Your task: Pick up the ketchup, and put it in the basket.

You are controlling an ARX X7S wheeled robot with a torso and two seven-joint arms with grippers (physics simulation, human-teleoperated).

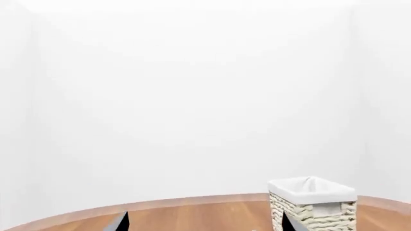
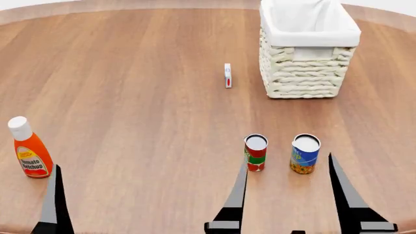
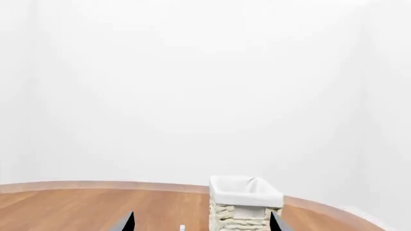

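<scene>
The ketchup (image 2: 29, 149) stands upright at the table's near left, an orange-red bottle with a white cap. The basket (image 2: 302, 78), cream wicker with a white liner, stands at the far right; it also shows in the left wrist view (image 1: 321, 214) and the right wrist view (image 3: 241, 219). My left gripper (image 1: 205, 222) is open and empty; in the head view only one of its fingers (image 2: 53, 202) shows, just right of the ketchup and nearer than it. My right gripper (image 2: 289, 195) is open and empty, low at the front right, also seen as the gripper (image 3: 201, 222) in its own wrist view.
A red-green can (image 2: 255, 152) and a blue-orange can (image 2: 305, 154) stand side by side just beyond my right gripper's fingertips. A small white-and-red box (image 2: 227, 75) stands left of the basket. The round wooden table (image 2: 130, 73) ends in a curved far edge.
</scene>
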